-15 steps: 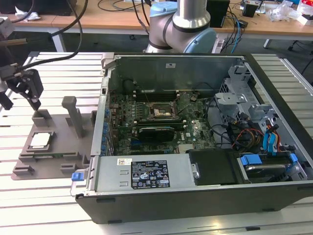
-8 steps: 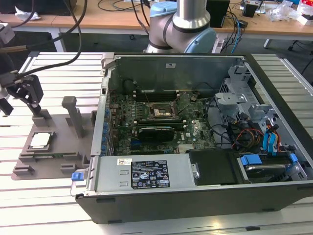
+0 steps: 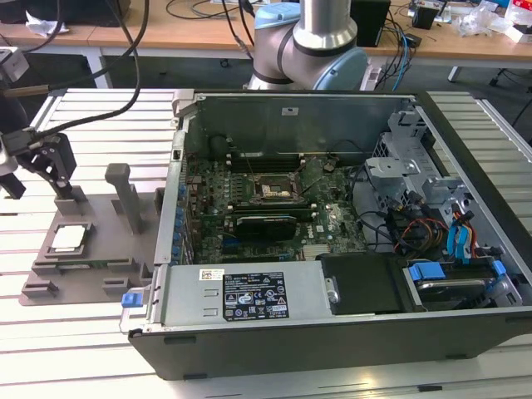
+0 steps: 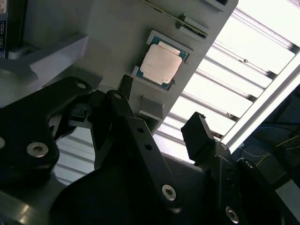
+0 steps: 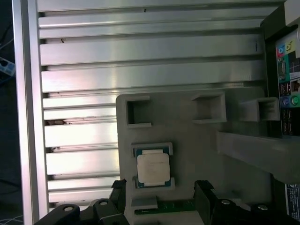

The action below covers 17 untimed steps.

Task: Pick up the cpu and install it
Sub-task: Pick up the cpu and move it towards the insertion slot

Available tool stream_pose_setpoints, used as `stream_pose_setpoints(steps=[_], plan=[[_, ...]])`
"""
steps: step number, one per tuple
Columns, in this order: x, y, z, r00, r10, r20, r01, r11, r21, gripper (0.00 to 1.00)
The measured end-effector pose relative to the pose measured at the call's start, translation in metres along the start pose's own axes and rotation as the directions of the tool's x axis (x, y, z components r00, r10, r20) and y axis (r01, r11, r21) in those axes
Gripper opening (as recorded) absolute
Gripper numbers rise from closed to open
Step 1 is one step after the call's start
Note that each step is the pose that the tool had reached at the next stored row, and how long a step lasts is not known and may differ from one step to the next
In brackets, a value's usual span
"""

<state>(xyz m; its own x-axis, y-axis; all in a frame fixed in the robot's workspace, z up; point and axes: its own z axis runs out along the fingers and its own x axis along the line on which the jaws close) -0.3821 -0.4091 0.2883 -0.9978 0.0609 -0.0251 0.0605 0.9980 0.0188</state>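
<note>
Hand [image 4: 160, 105] is spread wide, holding nothing, hovering above the grey tray [image 3: 100, 243] on the exterior view's left. The cpu [image 3: 68, 237] sits in its tray pocket, beside the open computer case [image 3: 291, 112].

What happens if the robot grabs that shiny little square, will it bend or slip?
The cpu looks flat and metal-topped, so it probably stays stiff. Its shiny top could be slippery. It lies flat in a pocket of the grey tray, so it likely won't roll or tip.
</note>
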Motion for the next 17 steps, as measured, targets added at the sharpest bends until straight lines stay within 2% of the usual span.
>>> stream_pose_setpoints(steps=[17], plan=[[0.0005,-0.0053,0.0233,1.0000,0.000,0.0001,0.000,1.0000,0.0000,0.69]])
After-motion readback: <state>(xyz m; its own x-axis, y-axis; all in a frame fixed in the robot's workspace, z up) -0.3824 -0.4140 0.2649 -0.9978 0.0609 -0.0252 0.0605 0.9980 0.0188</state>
